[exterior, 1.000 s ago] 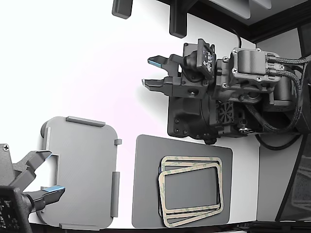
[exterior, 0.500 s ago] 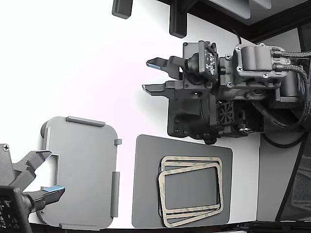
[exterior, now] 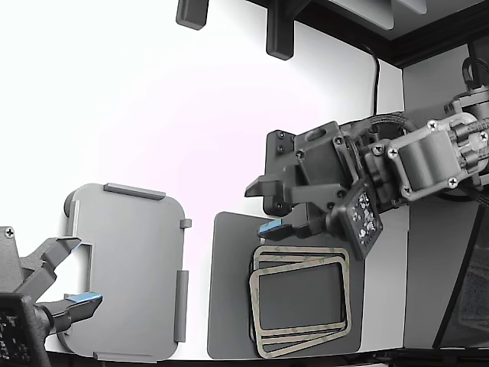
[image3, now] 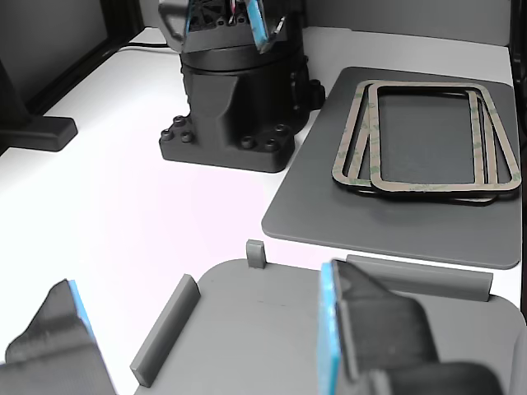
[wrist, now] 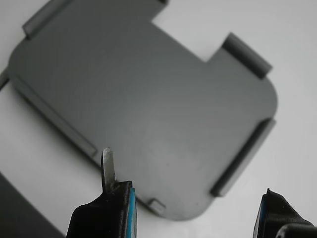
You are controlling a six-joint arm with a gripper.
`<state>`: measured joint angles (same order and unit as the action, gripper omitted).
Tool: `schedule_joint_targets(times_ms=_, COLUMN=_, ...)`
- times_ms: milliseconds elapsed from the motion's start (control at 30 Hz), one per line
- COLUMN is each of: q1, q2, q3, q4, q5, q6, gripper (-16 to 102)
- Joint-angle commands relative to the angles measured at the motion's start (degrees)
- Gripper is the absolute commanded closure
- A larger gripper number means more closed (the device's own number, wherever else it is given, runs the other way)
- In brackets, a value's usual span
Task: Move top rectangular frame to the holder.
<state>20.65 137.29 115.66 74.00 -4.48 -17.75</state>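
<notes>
**Open, empty gripper (exterior: 256, 208) poised near the stack**
The top rectangular frame (exterior: 254, 306) lay ungrasped on its dark pad (exterior: 229, 290); the holder (exterior: 130, 267) sat bare, ready.

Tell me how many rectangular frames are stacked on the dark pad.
2 show clearly: the top frame and one skewed beneath it, both on the dark pad. More may be hidden underneath.

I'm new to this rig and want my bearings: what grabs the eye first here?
The stack of beige frames on the dark grey pad, at the exterior view's lower right, stands out most. A dark arm leans over the pad's far edge there. At the lower left lies the bare light grey holder, with the open gripper hovering over its edge, holding nothing.
</notes>
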Motion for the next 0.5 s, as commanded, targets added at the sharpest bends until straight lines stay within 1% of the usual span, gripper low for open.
schedule_joint_targets(times_ms=0, q1=4.22, q2=-3.25, q3=-5.54, q4=2.46, q5=2.64, q6=-2.20, gripper=-14)
schedule_joint_targets(times_ms=67, q1=7.91, q2=-6.94, q3=-9.23, q4=5.71, q5=5.71, q6=-4.04, gripper=-14)
schedule_joint_targets(times_ms=133, q1=11.34, q2=-9.93, q3=-11.78, q4=8.61, q5=7.65, q6=-6.33, gripper=-14)
schedule_joint_targets(times_ms=333, q1=19.42, q2=-14.50, q3=-12.83, q4=10.72, q5=8.00, q6=-13.10, gripper=-14)
schedule_joint_targets(times_ms=467, q1=25.75, q2=-19.51, q3=-15.38, q4=12.57, q5=9.76, q6=-14.85, gripper=-14)
